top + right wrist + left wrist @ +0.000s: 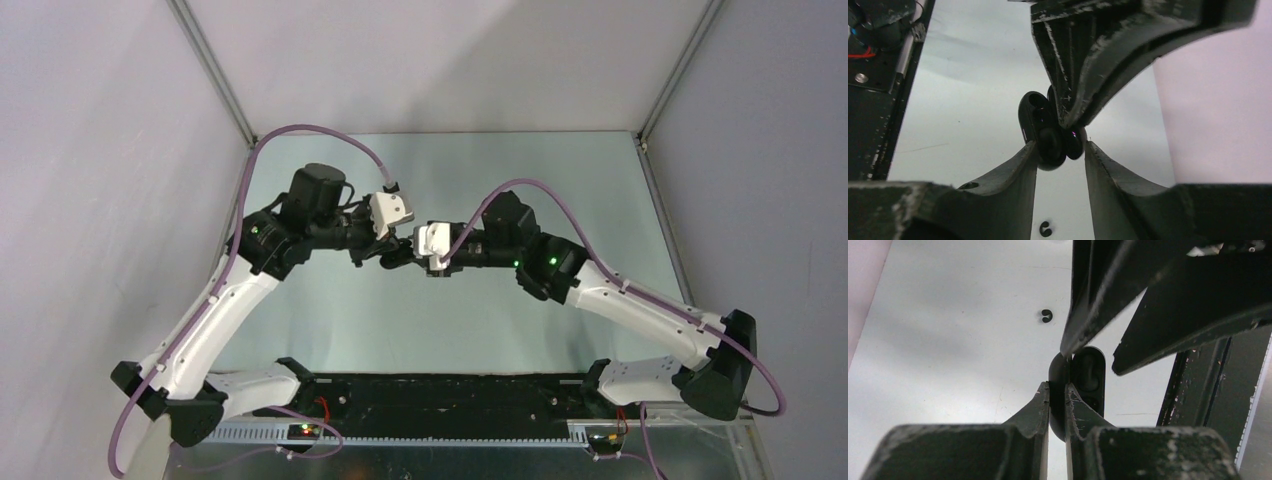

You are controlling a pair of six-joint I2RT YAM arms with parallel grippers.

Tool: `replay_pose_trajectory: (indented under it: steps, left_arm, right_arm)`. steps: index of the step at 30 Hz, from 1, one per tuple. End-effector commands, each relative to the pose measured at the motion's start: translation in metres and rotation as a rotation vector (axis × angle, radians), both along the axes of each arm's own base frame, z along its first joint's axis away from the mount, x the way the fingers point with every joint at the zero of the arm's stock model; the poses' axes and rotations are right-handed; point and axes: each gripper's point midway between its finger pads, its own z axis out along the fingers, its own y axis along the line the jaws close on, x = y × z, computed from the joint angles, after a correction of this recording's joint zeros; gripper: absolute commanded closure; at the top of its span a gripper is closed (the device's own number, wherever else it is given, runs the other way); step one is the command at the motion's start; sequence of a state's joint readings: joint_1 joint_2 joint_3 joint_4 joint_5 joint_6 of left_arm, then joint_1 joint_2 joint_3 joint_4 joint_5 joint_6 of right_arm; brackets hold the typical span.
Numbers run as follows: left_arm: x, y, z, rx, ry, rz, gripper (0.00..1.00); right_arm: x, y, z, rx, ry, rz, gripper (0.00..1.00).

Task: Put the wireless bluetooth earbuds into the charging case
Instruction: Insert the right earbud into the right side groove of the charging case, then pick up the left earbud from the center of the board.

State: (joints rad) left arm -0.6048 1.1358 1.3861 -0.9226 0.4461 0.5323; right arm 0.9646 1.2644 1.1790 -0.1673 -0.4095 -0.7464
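The charging case (1089, 371) is glossy black, held open in the air with its two halves edge-on. My left gripper (1057, 387) is shut on the curved lid half. A dark rounded form sits in a socket of the other half; I cannot tell whether it is an earbud. My right gripper (1061, 145) comes from the opposite side, and its fingers (1034, 152) are open around the case's rounded end (1050, 145). In the top view both grippers meet at mid-table, left (398, 254) and right (424, 262).
A tiny black C-shaped piece (1047, 315) lies on the pale table under the grippers, and also shows in the right wrist view (1046, 229). A black rail (450, 395) runs along the near edge between the arm bases. Grey walls enclose the table.
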Motion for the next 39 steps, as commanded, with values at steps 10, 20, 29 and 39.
replay_pose_trajectory:
  steps: [10, 20, 29, 39]
  left_arm:
    - [0.000, 0.008, 0.006, 0.005, -0.065, 0.018, 1.00]
    - [0.005, 0.036, 0.002, 0.029, -0.089, 0.154, 1.00]
    - [0.006, 0.052, -0.008, 0.026, -0.055, 0.236, 1.00]
    - [0.014, 0.061, -0.008, 0.012, -0.031, 0.295, 1.00]
  right_arm:
    - [0.016, -0.072, 0.010, 0.032, 0.231, -0.083, 0.52]
    - [0.054, -0.094, -0.115, -0.329, 0.288, -0.072, 0.69]
    - [0.064, -0.088, -0.186, -0.544, 0.128, 0.128, 0.79]
    - [0.083, -0.081, -0.242, -0.655, 0.059, 0.199, 0.77]
